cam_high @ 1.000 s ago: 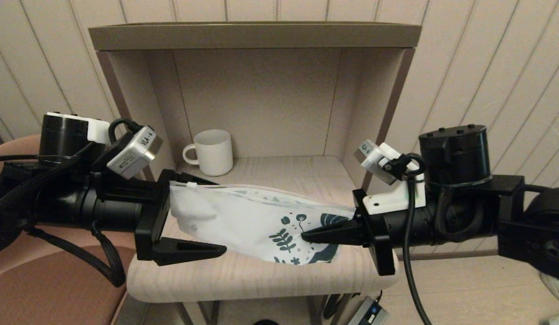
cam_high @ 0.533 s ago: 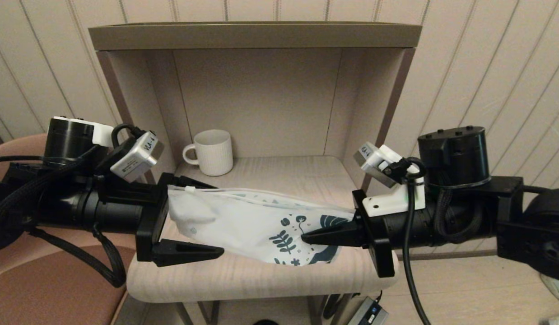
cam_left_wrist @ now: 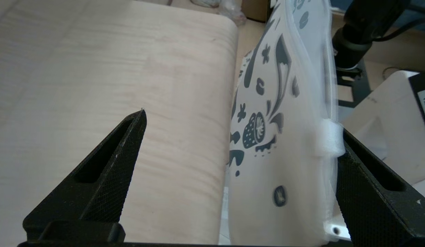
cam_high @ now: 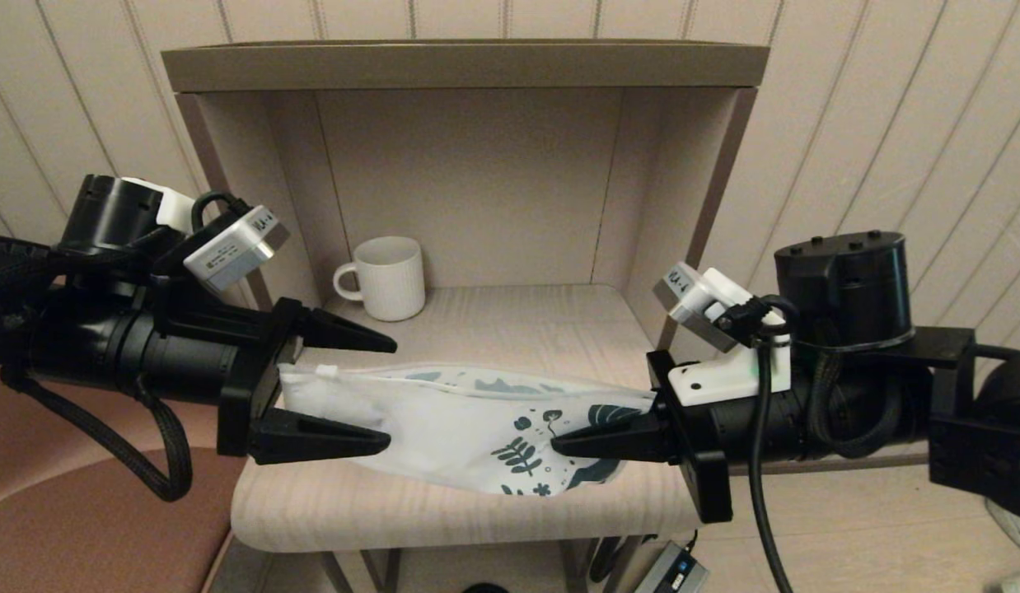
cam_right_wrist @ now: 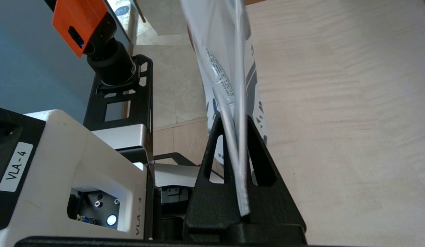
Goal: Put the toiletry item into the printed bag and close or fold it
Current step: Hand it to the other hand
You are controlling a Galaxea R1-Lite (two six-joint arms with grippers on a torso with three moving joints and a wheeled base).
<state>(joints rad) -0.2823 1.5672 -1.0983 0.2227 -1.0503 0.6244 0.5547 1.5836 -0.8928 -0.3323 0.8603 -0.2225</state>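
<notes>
The right gripper (cam_high: 559,445) pinches the printed end of the printed bag (cam_high: 444,428) tight, at 4 o'clock from the white mug (cam_high: 386,277). The bag hangs over the wooden table (cam_high: 444,511). At 9 o'clock of the bag, the left gripper (cam_high: 390,394) has its fingers wide apart around the bag's plain end.

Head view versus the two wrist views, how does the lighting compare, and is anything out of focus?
Head view: dim and warm, the shelf in soft shadow, bag and mug reasonably sharp. Left wrist view: brighter and evenly lit, bag print crisp, the white slider near the lens soft. Right wrist view: bright, the bag's edge sharp between the shut fingers, background floor slightly soft.
</notes>
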